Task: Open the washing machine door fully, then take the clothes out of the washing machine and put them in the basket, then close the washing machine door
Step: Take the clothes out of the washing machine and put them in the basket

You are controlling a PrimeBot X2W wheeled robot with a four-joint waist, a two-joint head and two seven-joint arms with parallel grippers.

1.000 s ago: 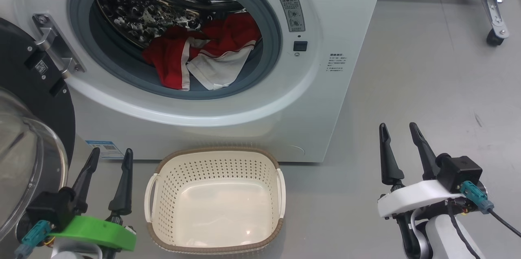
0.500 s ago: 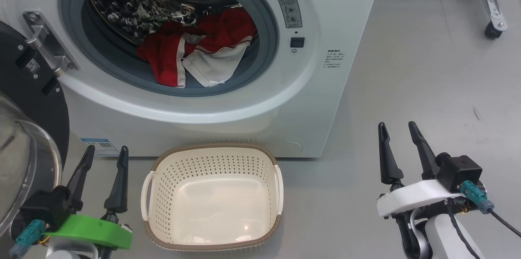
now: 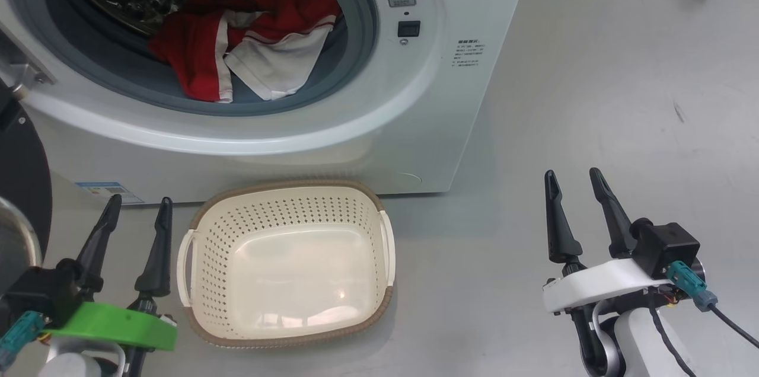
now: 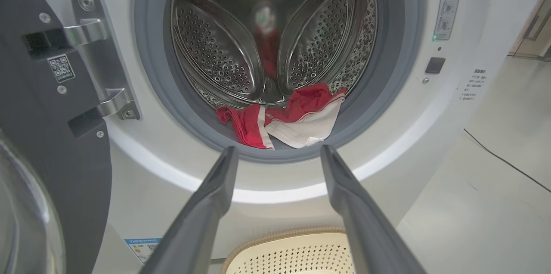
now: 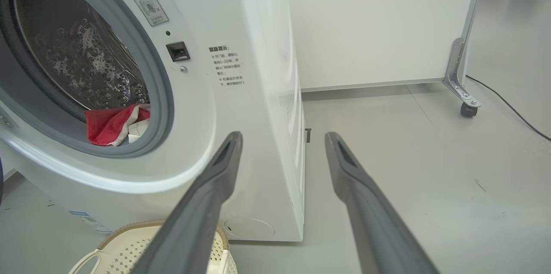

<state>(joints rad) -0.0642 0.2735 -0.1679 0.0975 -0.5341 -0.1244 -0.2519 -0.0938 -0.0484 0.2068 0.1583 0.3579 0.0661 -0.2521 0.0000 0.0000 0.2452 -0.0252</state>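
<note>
The washing machine door (image 4: 51,144) is standing swung open on its hinge (image 4: 99,50) at the left of the washing machine (image 3: 332,146). The door's clear bowl is showing at the lower left of the left wrist view. The clothes (image 3: 237,51) are lying inside the drum (image 4: 224,50), bunched at its bottom front, with a white panel draping onto the grey seal (image 4: 150,71). The basket (image 3: 284,186) is sitting upright on the floor (image 3: 533,98), just in front of the washing machine and below its opening.

The left pincer (image 3: 140,200) is hovering just beside the basket's left handle. Its fingers are spread wide, gripping nothing, and pointing toward the opening. The right pincer (image 3: 572,173) is hovering over the floor, well to the right of the basket. Its fingers are likewise spread wide and gripping nothing.
</note>
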